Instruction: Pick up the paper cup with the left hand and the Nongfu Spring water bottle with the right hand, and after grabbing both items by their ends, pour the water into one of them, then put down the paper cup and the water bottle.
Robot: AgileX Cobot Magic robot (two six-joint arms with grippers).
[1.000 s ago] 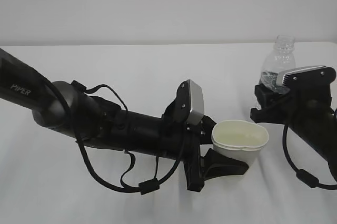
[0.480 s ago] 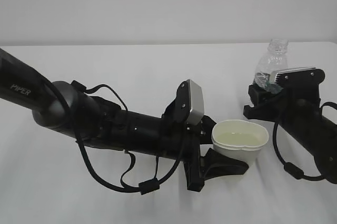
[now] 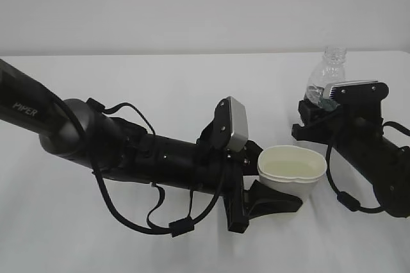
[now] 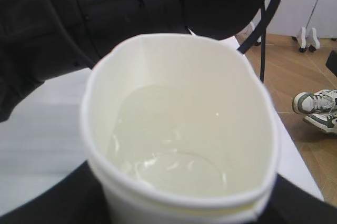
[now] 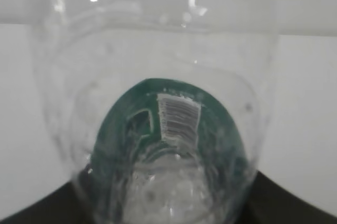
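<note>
The left hand (image 3: 266,186) stayed put near the table's (image 3: 160,87) front middle, its jaws clamped partway on the paper cup (image 3: 291,169), squeezing the rim oval; pale water (image 4: 174,150) lay inside. Over the last second the right hand (image 3: 320,116) slid left and lower along the right edge, holding the Nongfu Spring water bottle (image 3: 323,74) upright, jaws half closed round its body. Pouring looked done, so setting down came next. Bare tabletop lay behind both.
</note>
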